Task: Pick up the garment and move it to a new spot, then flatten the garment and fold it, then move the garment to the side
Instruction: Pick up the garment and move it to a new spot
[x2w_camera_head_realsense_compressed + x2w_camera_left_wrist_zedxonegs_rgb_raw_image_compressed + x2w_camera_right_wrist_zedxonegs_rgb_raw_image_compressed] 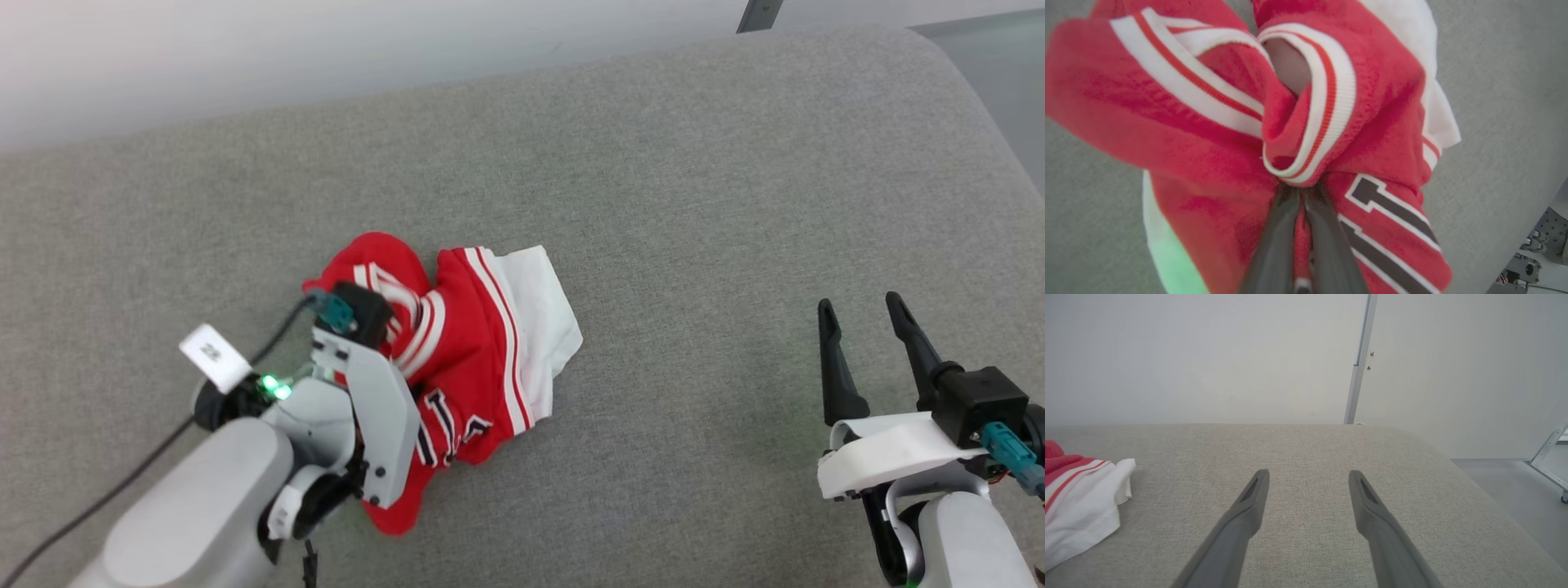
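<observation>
Left: our left gripper (1299, 195), fingers pinching a fold of the garment (478, 343) just below its striped trim, which we judge to be a grip for lifting it.

Middle: garment, crumpled on the grey cushion (694, 163), left of centre. Red body, white sleeve splayed right, black lettering partly showing.

Right: our right gripper (859, 304), fingers spread, holding nothing, well apart from the cloth.
</observation>
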Robot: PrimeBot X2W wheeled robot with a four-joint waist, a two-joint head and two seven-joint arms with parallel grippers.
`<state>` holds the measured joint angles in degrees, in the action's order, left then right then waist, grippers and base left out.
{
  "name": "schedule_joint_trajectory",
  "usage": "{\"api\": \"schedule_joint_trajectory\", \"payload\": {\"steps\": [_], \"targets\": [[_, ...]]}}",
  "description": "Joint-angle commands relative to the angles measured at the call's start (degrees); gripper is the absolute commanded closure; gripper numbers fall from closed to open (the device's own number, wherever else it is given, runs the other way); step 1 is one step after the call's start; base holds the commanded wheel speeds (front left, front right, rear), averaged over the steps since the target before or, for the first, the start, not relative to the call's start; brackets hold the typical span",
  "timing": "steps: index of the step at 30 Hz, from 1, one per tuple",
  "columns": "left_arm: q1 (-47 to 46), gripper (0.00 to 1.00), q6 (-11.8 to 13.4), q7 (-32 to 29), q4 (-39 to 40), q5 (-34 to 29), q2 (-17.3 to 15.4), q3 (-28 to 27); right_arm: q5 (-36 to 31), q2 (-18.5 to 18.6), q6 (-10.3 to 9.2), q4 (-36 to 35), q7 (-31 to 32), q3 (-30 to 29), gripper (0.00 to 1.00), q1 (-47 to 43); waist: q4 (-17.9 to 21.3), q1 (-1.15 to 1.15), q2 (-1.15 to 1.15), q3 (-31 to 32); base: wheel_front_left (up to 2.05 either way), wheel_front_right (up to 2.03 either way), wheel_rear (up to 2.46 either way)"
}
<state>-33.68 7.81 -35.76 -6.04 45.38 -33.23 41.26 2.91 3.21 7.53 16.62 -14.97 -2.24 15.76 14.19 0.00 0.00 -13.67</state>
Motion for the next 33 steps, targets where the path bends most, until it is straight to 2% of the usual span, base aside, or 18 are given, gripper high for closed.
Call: {"api": "schedule_joint_trajectory", "payload": {"steps": [1, 11, 12, 13, 14, 15, 16, 21, 26, 33], "targets": [[0.9, 1.0, -0.5, -0.1, -1.5, -0.1, 0.5, 0.7, -0.3, -0.2, -0.08, 0.1, -0.3, 0.2, 0.0, 0.3, -0.1, 0.0, 0.0, 0.2, 0.0, 0.0, 0.0], [1.4, 1.0, -3.1, 0.8, -15.4, 0.3, 4.7, 3.8, 0.4, -0.3, -0.08, 1.5, -0.3, 1.7, 0.0, 0.5, -0.2, 0.0, 0.0, 2.0, 0.0, 0.0, 0.0], [1.4, 0.9, -3.5, 1.1, -16.3, 0.4, 5.1, 4.0, 0.4, -0.3, -0.08, 1.7, -0.3, 1.9, 0.0, 0.5, -0.2, 0.0, 0.0, 2.3, 0.0, 0.0, 0.0], [1.2, 0.72, -3.9, 1.9, -17.0, 0.7, 5.6, 3.8, 0.5, -0.1, -0.08, 1.8, -0.3, 1.9, 0.0, 0.4, -0.3, 0.0, 0.0, 2.6, 0.0, 0.0, 0.0], [0.9, 0.6, -4.4, 2.3, -17.6, 1.0, 6.0, 3.6, 0.6, 0.0, -0.08, 2.0, -0.3, 1.9, 0.0, 0.3, -0.4, 0.0, 0.0, 2.9, 0.0, 0.0, 0.0], [0.6, 0.34, -4.8, 2.8, -17.9, 1.0, 6.1, 3.5, 0.6, 0.2, -0.08, 2.1, -0.3, 1.9, 0.0, 0.1, -0.5, 0.0, 0.0, 3.3, 0.0, 0.0, 0.0], [0.3, 0.0, -5.0, 3.2, -18.3, 1.0, 6.3, 3.4, 0.7, 0.4, -0.08, 2.2, -0.3, 2.0, 0.0, -0.1, -0.7, 0.0, 0.0, 3.8, 0.0, 0.0, 0.0], [-0.3, 0.0, -6.5, 4.7, -18.1, 3.1, 6.6, 1.6, 1.4, 1.4, -0.08, 2.8, -0.3, 2.0, 0.0, -1.3, -1.9, 0.0, 0.0, 6.4, 0.0, 0.0, 0.0], [-0.6, 0.0, -6.0, 6.7, -15.5, 4.0, 5.1, -0.7, 2.0, 2.6, -0.08, 3.2, -0.3, 2.5, 0.0, -1.8, -3.7, 0.0, 0.0, 8.9, 0.0, 0.0, 0.0], [2.0, 0.0, -5.2, 16.8, -9.8, 2.9, 1.4, -5.3, 2.6, 4.0, -0.08, 2.8, -0.2, 3.0, 0.0, -3.0, -6.9, 0.0, 0.0, 11.9, 0.0, 0.0, 0.0]]}}
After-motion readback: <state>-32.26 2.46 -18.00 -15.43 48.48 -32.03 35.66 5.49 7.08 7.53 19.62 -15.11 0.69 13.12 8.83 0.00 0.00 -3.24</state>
